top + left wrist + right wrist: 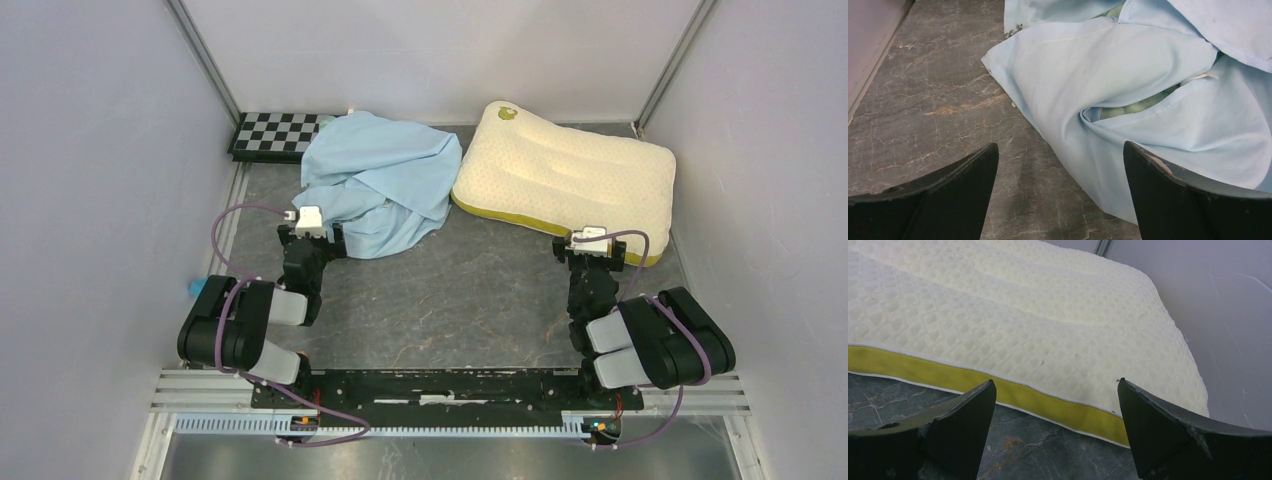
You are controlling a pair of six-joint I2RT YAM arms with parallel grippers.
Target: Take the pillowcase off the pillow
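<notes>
The light-blue pillowcase (375,185) lies crumpled in a heap on the table at the back left, apart from the pillow. In the left wrist view the pillowcase (1128,75) shows pale green lining in its folds. The cream pillow (565,175) with its yellow side band lies bare at the back right; it also fills the right wrist view (1013,325). My left gripper (312,232) is open and empty at the pillowcase's near left edge (1060,150). My right gripper (592,246) is open and empty just in front of the pillow's near edge (1055,387).
A black-and-white checkerboard (275,133) lies at the back left, partly under the pillowcase. White walls close the table on the left, back and right. Dark marble tabletop (450,290) lies between the arms.
</notes>
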